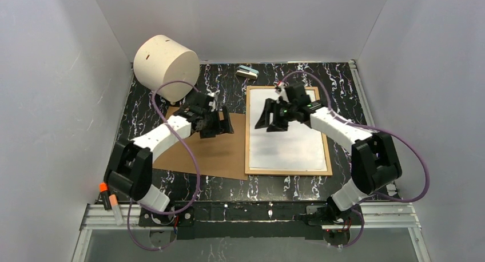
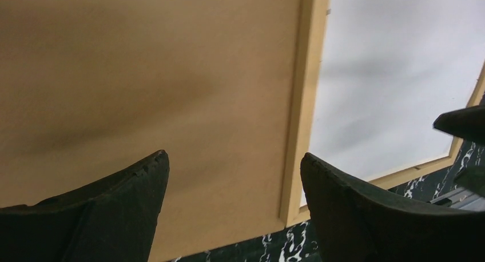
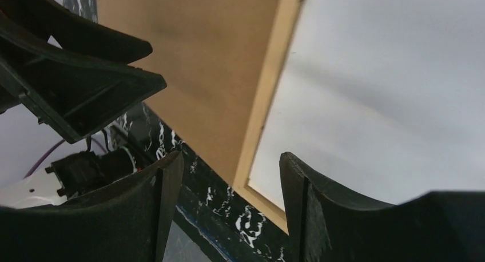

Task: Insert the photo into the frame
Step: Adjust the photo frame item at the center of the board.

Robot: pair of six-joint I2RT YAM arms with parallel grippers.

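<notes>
now, frame [image 1: 289, 171]: flat on the marbled table [image 1: 320, 79], right of centre, long side running away from the arms.
white sheet [image 1: 286, 142]: fills the frame's inside, plain, no picture on the side that shows.
photo: cannot tell where it lies from these views.
board [image 1: 211, 153]: brown, flat, right up against the frame's left edge.
left claw [image 1: 220, 123]: spread wide, nothing between the fingers, above the board's far right part, near the frame's wood edge.
right claw [image 1: 273, 116]: spread, holding nothing, above the sheet just inside the frame's left edge.
claws: tips turned toward each other, near but apart.
cylinder [image 1: 166, 60]: cream, at the table's far left corner.
</notes>
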